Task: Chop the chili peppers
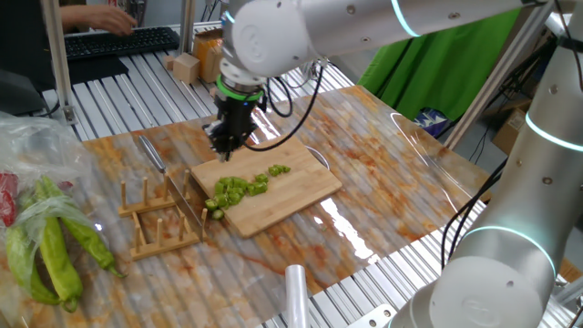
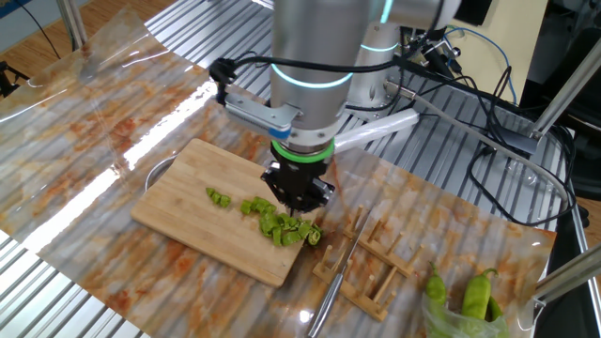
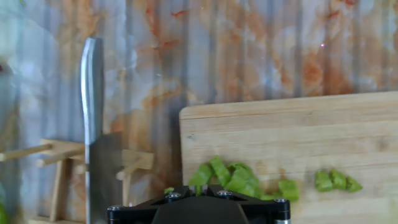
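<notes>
The chili peppers lie chopped on the bamboo cutting board, a loose heap of bright-green chunks near the board's corner closest to the wooden rack, with a few more pieces strung out toward the board's middle. One or two bits sit right at the board's edge. The cut faces look fresh and glossy, the pieces short and ragged, none of them a whole pepper.

Above the board hangs the gripper, pointing straight down from a silver wrist with a green ring, black cables looping off its side. It stands over the board's far edge in one fixed view and just behind the heap in the other. The fingertips are too dark to read from the fixed cameras, and the hand view shows only the black base of the claw, but it is nearly closed; nothing shows between the fingers.

A knife rests in the rack, blade upright in a slot, handle stretched out over the table beside the board. Long uncut green peppers lie in a plastic bag well apart. No readable writing or labels.
</notes>
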`<state>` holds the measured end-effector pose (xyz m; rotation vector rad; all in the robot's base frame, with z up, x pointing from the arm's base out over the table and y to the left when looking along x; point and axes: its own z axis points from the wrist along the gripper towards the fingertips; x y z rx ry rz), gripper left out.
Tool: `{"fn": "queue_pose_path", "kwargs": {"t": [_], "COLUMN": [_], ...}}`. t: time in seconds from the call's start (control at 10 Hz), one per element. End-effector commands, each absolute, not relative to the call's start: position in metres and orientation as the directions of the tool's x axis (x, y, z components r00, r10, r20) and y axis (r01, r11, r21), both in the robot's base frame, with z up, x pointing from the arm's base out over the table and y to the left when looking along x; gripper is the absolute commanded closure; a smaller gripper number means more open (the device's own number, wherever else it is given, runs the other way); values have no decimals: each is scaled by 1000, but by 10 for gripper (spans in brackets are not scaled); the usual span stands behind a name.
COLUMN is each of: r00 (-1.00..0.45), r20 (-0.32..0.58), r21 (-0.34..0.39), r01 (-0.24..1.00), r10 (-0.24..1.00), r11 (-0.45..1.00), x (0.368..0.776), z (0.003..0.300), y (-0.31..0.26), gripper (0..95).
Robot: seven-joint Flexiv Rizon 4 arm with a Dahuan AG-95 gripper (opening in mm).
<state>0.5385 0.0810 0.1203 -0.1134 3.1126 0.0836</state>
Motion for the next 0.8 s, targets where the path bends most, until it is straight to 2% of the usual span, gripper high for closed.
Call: {"fn": "queue_pose_path", "kwargs": {"t": [0.1, 0.8], "r00": [-996, -998], "r20": [-32, -30], "r21": [55, 57], "r01": [-84, -56], "r10": [-82, -54], "r11": [995, 997], "x": [539, 550], "z": [118, 124], "y": [75, 65], "gripper": [950, 950]}}
